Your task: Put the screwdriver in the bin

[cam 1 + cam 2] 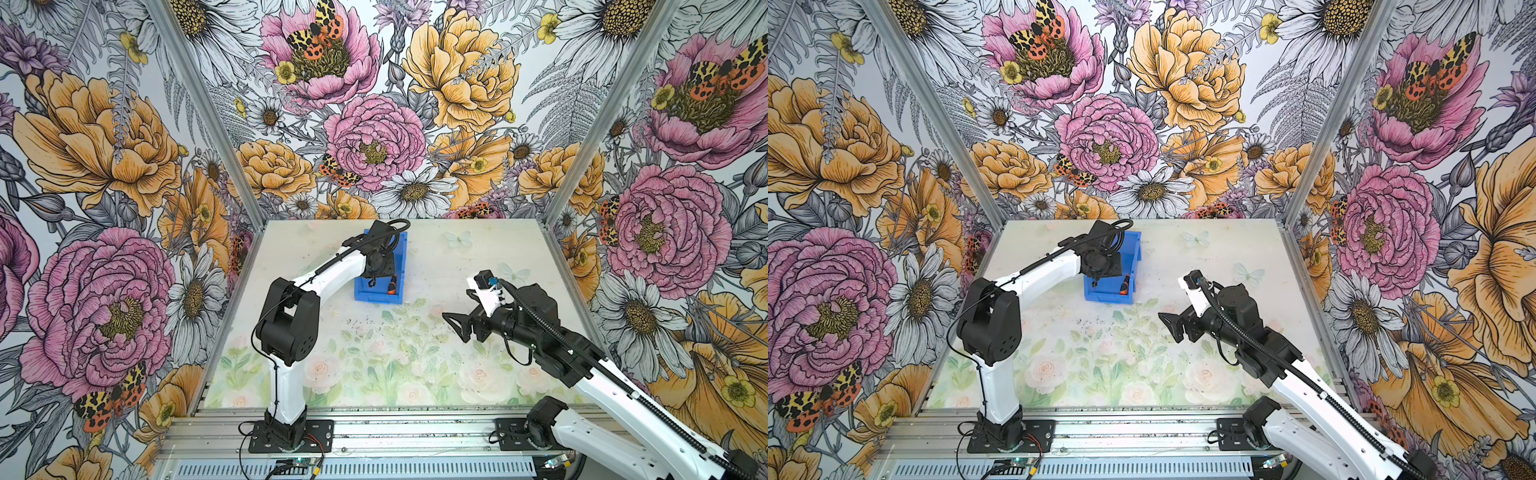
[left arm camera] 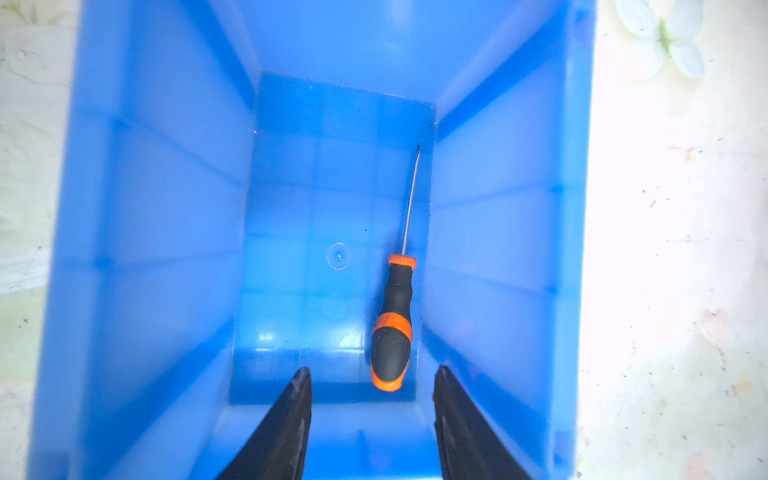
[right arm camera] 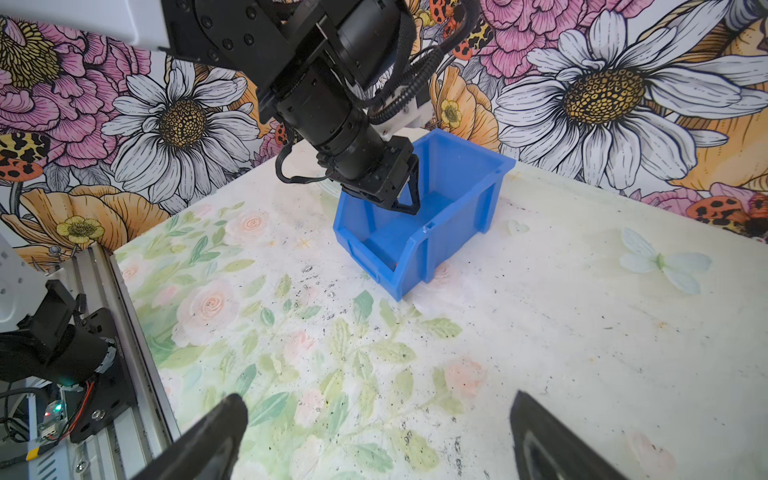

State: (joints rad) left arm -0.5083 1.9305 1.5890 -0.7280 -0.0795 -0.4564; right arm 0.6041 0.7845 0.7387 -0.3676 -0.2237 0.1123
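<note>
We see the left gripper's (image 2: 374, 369) two dark fingers (image 2: 286, 424) spread apart with nothing clamped between them, so the grasp is slack and empty. They hang above the mouth of the bin (image 2: 166, 208), near its lower front lip. Below them the screwdriver (image 2: 395, 324) lies flat on the bin's floor. Its orange-and-black handle is toward the front lip, and its thin shaft runs along one side wall toward the back. In both top views we make out a bit of the orange handle (image 1: 391, 286) (image 1: 1124, 286) inside the blue walls, beside the left wrist. Farther out, the right gripper (image 3: 380, 406) hovers over the floral table (image 3: 582, 332), well apart from the bin, its fingers wide and empty.
</note>
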